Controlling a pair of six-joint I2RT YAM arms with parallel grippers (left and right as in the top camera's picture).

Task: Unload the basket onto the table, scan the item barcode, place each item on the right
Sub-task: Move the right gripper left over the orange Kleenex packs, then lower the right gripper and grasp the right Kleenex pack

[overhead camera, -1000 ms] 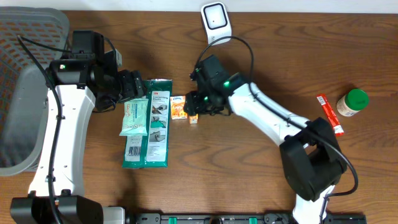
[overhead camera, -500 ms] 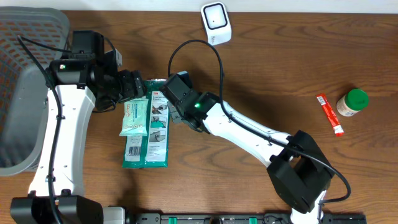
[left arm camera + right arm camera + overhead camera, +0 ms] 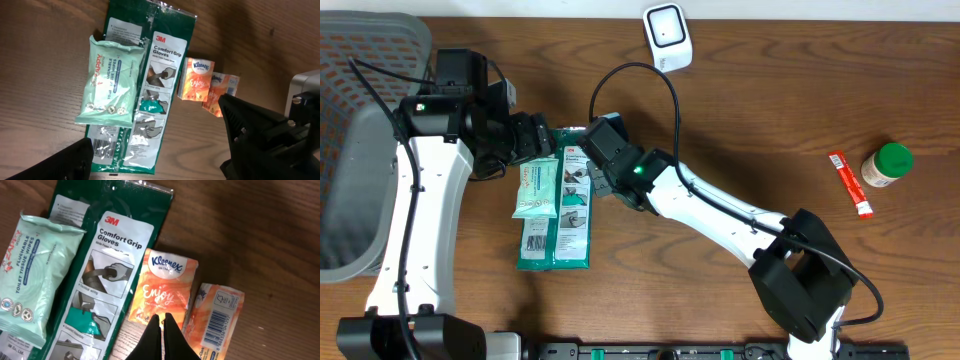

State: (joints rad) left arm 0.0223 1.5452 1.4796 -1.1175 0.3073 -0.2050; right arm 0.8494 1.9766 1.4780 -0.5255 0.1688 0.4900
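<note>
R gripper (image 3: 161,324): fingers pinched together, nothing between them. Tips sit over the near edge of the orange Kleenex pocket-tissue pack (image 3: 165,292) (touching or just above, can't tell).
Second orange tissue pack (image 3: 216,320): just right of the tips, barcode side up.
Green 3M glove pack (image 3: 107,275): left of the tips, w/ a mint wipes pouch (image 3: 35,275) overlapping it further left.
L gripper (image 3: 155,125): wide open, hovering over the same cluster, holding nothing.
White scanner (image 3: 667,35): well apart from R gripper, further up the table.
Progress: early, prob. Nothing lifted, nothing shown to the scanner.
Left to do: reopen, grasp a pack, bring its barcode to the scanner.
</note>
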